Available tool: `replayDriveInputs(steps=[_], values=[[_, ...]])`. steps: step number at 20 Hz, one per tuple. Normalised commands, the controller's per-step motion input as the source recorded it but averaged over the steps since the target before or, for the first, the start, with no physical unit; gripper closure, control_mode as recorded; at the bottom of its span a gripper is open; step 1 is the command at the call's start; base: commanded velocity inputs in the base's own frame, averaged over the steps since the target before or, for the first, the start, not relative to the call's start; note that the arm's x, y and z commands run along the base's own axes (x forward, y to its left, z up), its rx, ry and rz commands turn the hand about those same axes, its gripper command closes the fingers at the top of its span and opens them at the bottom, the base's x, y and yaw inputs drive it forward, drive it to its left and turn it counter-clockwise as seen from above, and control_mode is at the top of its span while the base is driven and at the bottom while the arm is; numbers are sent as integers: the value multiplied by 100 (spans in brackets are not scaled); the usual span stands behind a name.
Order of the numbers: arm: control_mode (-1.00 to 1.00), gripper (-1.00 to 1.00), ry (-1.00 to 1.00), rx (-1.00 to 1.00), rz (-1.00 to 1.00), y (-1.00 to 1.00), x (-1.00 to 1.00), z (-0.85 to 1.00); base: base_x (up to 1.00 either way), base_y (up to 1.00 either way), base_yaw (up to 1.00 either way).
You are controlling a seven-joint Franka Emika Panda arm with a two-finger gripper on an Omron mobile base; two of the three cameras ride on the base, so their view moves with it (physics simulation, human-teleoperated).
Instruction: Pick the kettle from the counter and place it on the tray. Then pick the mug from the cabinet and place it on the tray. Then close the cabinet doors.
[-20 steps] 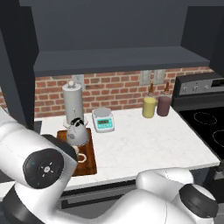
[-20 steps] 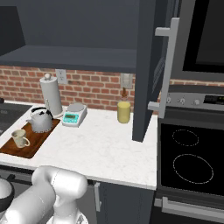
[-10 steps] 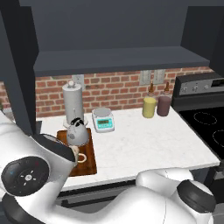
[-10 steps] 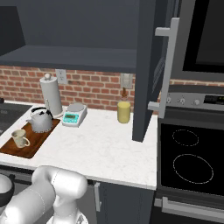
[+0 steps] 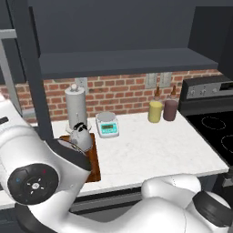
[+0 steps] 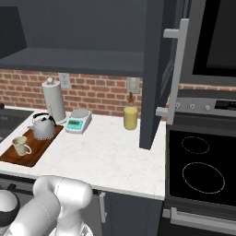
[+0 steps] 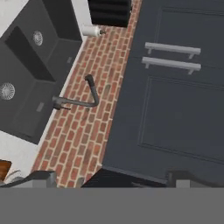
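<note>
The grey kettle (image 6: 44, 127) and the cream mug (image 6: 20, 145) both stand on the reddish-brown tray (image 6: 32, 156) at the left end of the white counter (image 6: 120, 152). In the left base view the kettle (image 5: 82, 136) sits on the tray (image 5: 94, 159) and my arm covers the tray's near part. Above, the navy cabinet (image 5: 123, 61) is open. Its left door (image 5: 31, 77) shows edge-on, and its right door (image 6: 154, 73) swings out with a silver handle (image 6: 177, 69). My gripper (image 7: 113, 177) is open, up by the brick wall, holding nothing.
A paper-towel roll (image 6: 54, 99), a white-and-teal scale (image 6: 76, 122), a yellow cup (image 5: 155, 111) and a maroon cup (image 5: 170, 109) stand along the brick wall. The black stove (image 6: 203, 170) lies to the right. A sink (image 7: 26, 74), a faucet (image 7: 83, 98) and shut navy doors (image 7: 175, 100) lie ahead of the hand.
My arm's big joint has sunk a little lower in the left base view. Kettle, mug, tray and right door have not moved; the left door has swung toward shut.
</note>
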Motion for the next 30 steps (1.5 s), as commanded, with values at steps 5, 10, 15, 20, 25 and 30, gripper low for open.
replayDriveInputs(steps=[5, 10, 15, 20, 25, 30], values=[[-100, -100, 0, 0, -11, -50, 15, 0, 0, 0, 0], [-100, -100, 0, 0, -12, -52, 21, 0, 0, 0, 0], [-100, -100, 0, 0, -16, -59, 20, 0, 0, 0, 0], [-100, -100, 3, 0, -22, -65, 29, 0, 0, 0, 0], [-100, -100, 4, 0, -20, -64, 44, 0, 0, 0, 0], [-100, -100, 6, 0, -17, -63, 57, 0, 0, 0, 0]])
